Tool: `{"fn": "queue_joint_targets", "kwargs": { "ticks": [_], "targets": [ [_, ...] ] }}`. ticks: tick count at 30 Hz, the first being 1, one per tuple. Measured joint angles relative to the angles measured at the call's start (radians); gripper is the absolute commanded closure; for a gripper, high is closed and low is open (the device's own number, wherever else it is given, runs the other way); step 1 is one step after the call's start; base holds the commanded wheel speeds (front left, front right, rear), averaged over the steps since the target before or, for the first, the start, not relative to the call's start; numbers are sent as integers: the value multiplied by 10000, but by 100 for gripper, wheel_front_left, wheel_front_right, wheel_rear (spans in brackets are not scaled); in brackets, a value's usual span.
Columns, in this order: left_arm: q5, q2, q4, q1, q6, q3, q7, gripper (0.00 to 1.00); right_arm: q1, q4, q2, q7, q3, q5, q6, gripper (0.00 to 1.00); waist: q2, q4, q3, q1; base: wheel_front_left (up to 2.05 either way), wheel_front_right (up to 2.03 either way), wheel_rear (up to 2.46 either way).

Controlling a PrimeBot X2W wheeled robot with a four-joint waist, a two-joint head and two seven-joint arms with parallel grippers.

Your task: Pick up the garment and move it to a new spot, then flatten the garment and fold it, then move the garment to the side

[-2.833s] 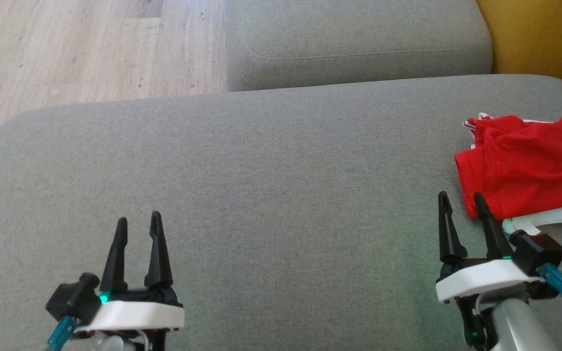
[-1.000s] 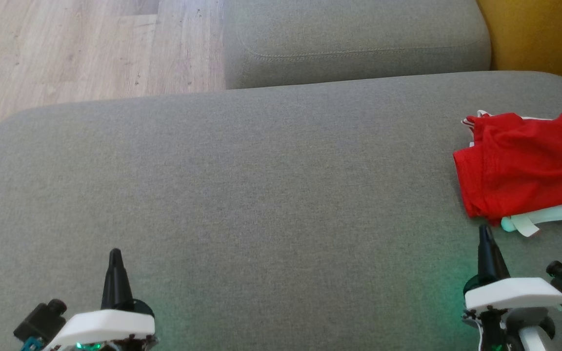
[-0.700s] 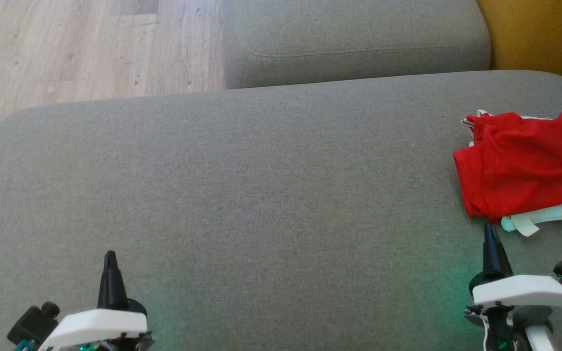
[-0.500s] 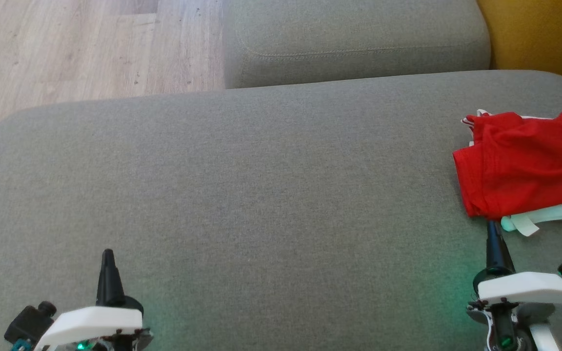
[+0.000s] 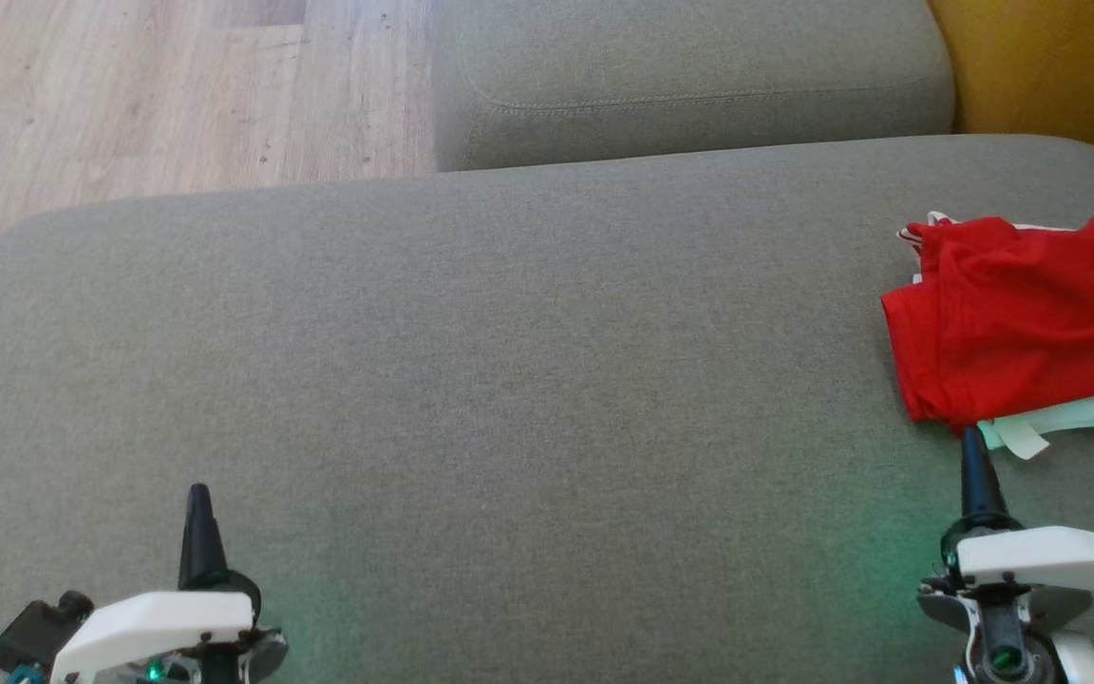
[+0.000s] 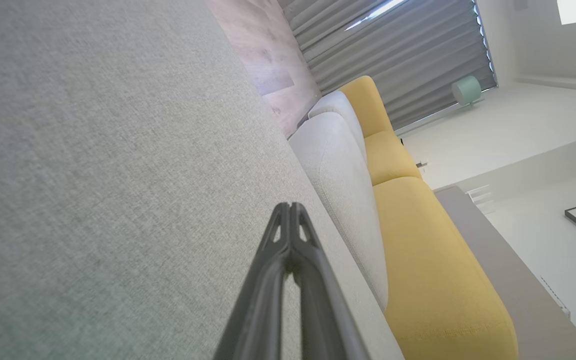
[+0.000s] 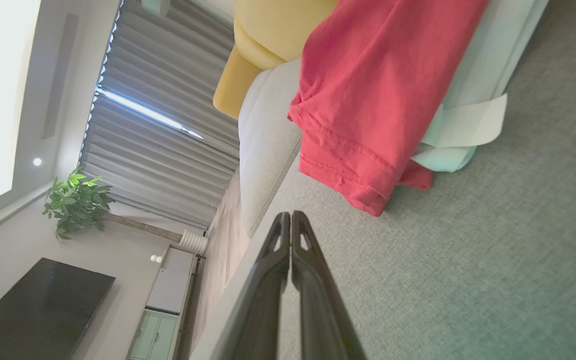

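Garment [image 5: 1012, 318] lies folded at the right edge of the sofa cushion [image 5: 509, 380], over a pale cloth [image 5: 1065, 416]. Just beside it sits the right gripper [image 5: 971, 445], the left gripper [image 5: 197, 496] well apart, both with jaws closed and empty.

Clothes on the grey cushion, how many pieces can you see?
2. A red garment lies at the cushion's right side; a pale green garment pokes out from under it. More may be hidden.
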Motion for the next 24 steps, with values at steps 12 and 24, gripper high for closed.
{"fn": "queue_joint_targets", "kwargs": {
  "ticks": [12,24],
  "targets": [
    [-1181,0,-54,-79,-73,159,389,100,-4,-221,0,320,-186,1386,0,100,0,-13,20,0,0,0,0],
    [-2288,-2,-105,-214,-79,399,715,100,-13,-408,2,681,-405,2673,0,100,0,-26,39,-1,0,0,0]
  ]
}}
